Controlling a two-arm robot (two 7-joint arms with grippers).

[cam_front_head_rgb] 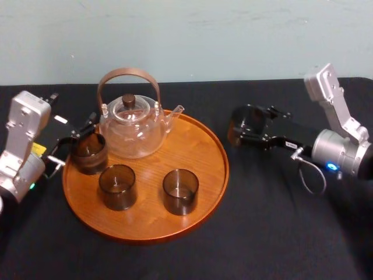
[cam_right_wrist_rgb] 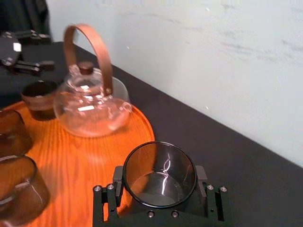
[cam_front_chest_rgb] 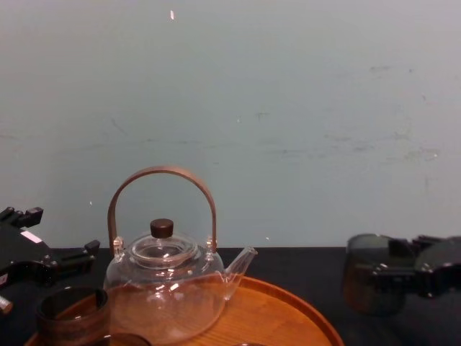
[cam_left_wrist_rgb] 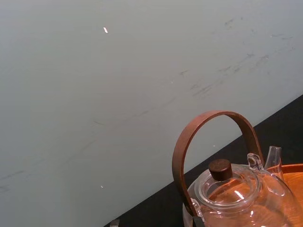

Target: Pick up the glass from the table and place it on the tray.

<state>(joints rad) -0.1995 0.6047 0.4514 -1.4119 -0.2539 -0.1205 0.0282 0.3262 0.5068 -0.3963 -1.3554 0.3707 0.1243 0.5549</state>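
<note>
Clearly, the right gripper [cam_front_head_rgb: 247, 125] clamps a smooth smoky glass [cam_right_wrist_rgb: 160, 172], middle right, beside the round wooden tray [cam_front_head_rgb: 198, 157]; the left gripper's [cam_front_head_rgb: 74, 142] grip I cannot tell.

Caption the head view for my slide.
Right gripper holds a smoky glass beside the tray; left gripper at its left rim.

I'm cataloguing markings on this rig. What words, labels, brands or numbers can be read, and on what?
Nothing can be read.
White label behind the right gripper, which holds the glass: too small.
Yellow sticker behind the left gripper, at the edge of the tray: too small.
Teapot, tray: no markings.
</note>
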